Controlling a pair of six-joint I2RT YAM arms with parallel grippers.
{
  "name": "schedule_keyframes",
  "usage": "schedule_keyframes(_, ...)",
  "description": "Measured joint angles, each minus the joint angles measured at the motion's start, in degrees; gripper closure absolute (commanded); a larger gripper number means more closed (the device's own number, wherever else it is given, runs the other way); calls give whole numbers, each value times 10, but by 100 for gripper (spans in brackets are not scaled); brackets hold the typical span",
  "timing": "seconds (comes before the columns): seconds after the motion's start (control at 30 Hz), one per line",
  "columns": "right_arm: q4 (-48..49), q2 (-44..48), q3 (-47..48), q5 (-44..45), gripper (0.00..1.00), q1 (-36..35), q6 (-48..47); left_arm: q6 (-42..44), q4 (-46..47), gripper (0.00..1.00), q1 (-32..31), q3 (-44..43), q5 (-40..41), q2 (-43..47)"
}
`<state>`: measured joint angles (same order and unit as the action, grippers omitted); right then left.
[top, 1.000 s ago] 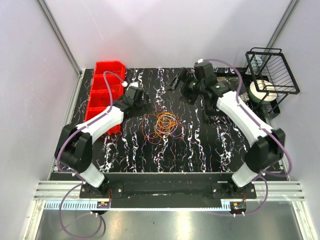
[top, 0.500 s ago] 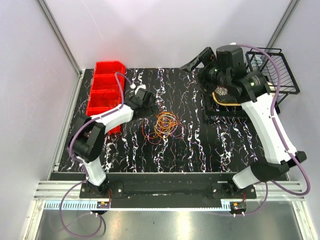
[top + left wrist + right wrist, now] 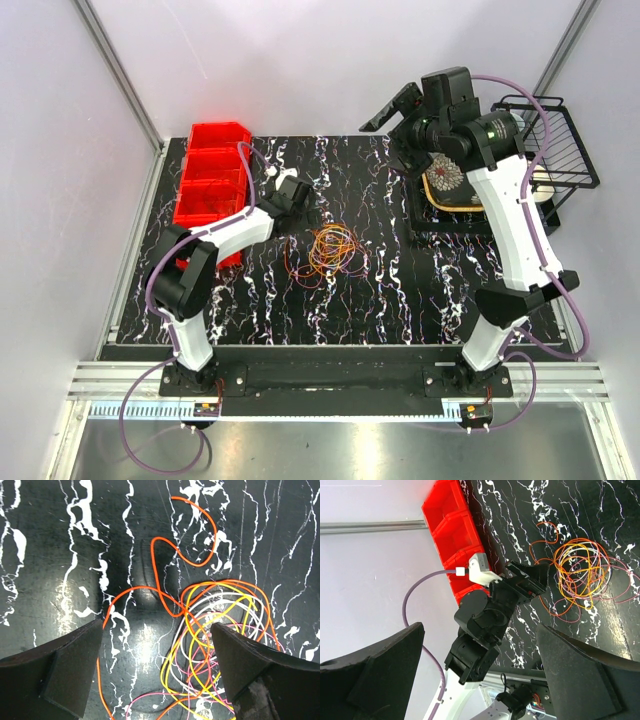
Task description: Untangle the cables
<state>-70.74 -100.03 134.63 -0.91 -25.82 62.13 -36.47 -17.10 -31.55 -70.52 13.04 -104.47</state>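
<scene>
Cables (image 3: pixel 330 250) tangled; L+R jaws open, empty.

**Three views, one shared tangle**

The top external camera sits high behind the arm bases and looks down on the whole tabletop (image 3: pixel 400 290) from afar. The left wrist camera hangs close over the tabletop, facing almost straight down between the spread fingers of the left pincer (image 3: pixel 156 626), and catches only part of the cables (image 3: pixel 220 630). The right wrist camera rides high over the far side, looking back between the right pincer (image 3: pixel 481 629) fingers, turned sideways. All three views share the cables
</scene>
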Motion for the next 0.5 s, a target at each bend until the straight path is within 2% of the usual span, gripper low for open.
schedule_keyframes(0.5,-6,5,-15,-33,0,57,0,0,-14,7,0,-9,35,0)
